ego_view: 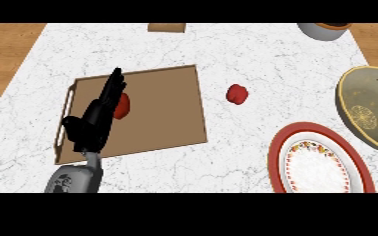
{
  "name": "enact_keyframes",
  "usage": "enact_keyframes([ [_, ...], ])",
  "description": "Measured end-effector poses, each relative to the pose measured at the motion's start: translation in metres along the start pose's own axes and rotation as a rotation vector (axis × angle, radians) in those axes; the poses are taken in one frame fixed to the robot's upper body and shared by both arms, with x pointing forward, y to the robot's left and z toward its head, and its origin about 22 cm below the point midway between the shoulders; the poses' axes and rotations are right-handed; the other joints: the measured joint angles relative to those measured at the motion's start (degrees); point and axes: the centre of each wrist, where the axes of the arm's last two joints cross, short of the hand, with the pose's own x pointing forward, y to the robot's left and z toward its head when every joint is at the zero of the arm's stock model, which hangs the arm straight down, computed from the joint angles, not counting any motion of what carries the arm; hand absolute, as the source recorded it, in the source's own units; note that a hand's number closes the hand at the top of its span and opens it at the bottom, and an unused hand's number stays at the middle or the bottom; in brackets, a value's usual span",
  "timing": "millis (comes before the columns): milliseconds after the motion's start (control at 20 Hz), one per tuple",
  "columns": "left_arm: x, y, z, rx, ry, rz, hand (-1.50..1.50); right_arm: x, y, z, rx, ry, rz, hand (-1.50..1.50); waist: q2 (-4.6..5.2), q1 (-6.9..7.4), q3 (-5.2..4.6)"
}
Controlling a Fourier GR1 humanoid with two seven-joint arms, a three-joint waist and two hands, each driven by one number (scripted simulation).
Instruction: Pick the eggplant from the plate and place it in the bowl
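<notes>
My left hand (94, 122) reaches over a brown tray (166, 110) at the left, fingers straight and open, pointing away from me. A red rounded item (123, 106) lies on the tray right beside the fingers, partly hidden by them. A second red rounded item (237, 93) sits on the white counter to the right of the tray. The red-rimmed plate (280, 152) is at the lower right, its white centre bare where it shows. An olive bowl (362, 97) is cut off by the right edge. No purple eggplant shows. My right hand is out of view.
A grey bowl with a brown inside (325, 30) stands at the far right corner. A small brown block (167, 27) lies at the counter's far edge. Wooden floor shows past the counter's left and right sides.
</notes>
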Motion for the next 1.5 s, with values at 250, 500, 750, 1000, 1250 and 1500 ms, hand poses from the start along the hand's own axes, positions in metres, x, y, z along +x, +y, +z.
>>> enact_keyframes([
  [250, 0.004, -0.002, -0.003, -0.003, -0.006, 0.001, 0.0, -0.03, 0.015, 0.001, 0.121, 0.062, -0.105, -1.5, 0.13, 0.19, 0.05],
  [500, 0.006, -0.002, -0.002, -0.004, -0.005, 0.001, 0.0, -0.049, 0.02, 0.003, 0.188, 0.015, -0.233, -1.5, 0.11, 0.2, 0.08],
  [750, 0.006, 0.0, -0.004, 0.014, -0.002, 0.004, 0.0, -0.051, 0.02, -0.004, 0.105, -0.06, -0.384, -1.5, -0.04, -0.38, 0.05],
  [1000, 0.004, -0.003, 0.001, 0.015, 0.003, 0.005, 0.0, -0.059, 0.0, -0.004, -0.003, -0.069, -0.499, -1.5, -0.12, -0.59, 0.01],
  [1250, 0.007, 0.001, -0.007, 0.018, -0.003, 0.003, 0.0, -0.072, -0.035, 0.007, -0.038, 0.007, -0.588, -1.5, -0.11, -0.85, 0.01],
  [1500, 0.006, 0.006, -0.005, 0.021, -0.002, 0.0, 0.0, -0.087, -0.056, 0.029, -0.056, 0.079, -0.68, -1.5, -0.07, -0.79, 0.06],
])
